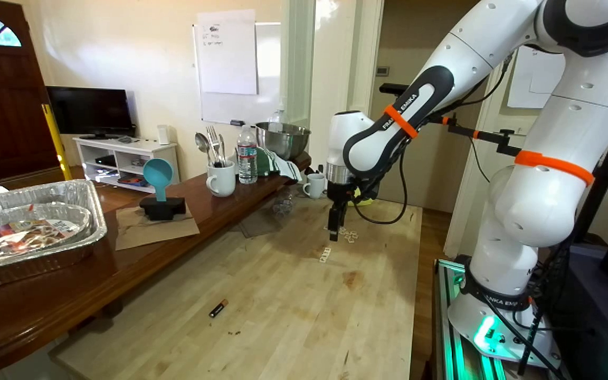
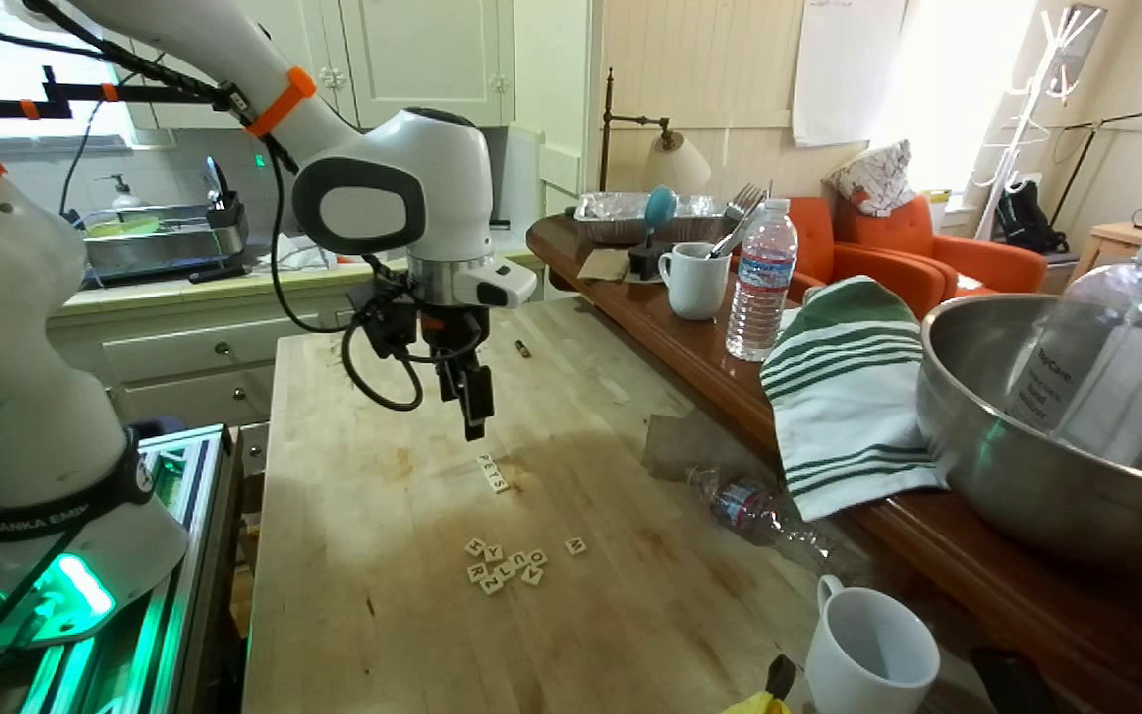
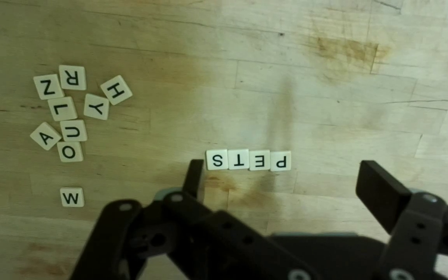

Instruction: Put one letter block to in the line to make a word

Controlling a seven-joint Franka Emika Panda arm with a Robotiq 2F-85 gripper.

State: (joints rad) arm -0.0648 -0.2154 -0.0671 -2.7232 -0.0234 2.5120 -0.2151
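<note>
Several white letter blocks form a touching row that spells PETS (image 3: 238, 159), upside down in the wrist view; the row (image 2: 493, 474) also lies on the wooden table in an exterior view. Loose blocks lie in a scattered cluster, among them R (image 3: 72, 77), H (image 3: 116, 90), Y (image 3: 96, 106), L (image 3: 62, 108), U (image 3: 73, 130), A (image 3: 45, 136) and O (image 3: 69, 151). A block reading W or M (image 3: 72, 197) sits apart from them. My gripper (image 3: 281, 173) hangs above the table near the row, fingers wide apart, holding nothing.
A battery (image 1: 218, 308) lies on the table (image 1: 283, 327). Along the raised brown counter (image 2: 700, 372) stand a bottle (image 2: 762, 283), a mug with cutlery (image 2: 696, 283) and a steel bowl (image 2: 1057, 466). A crushed bottle (image 2: 759, 506) and white mug (image 2: 868, 650) are beside it.
</note>
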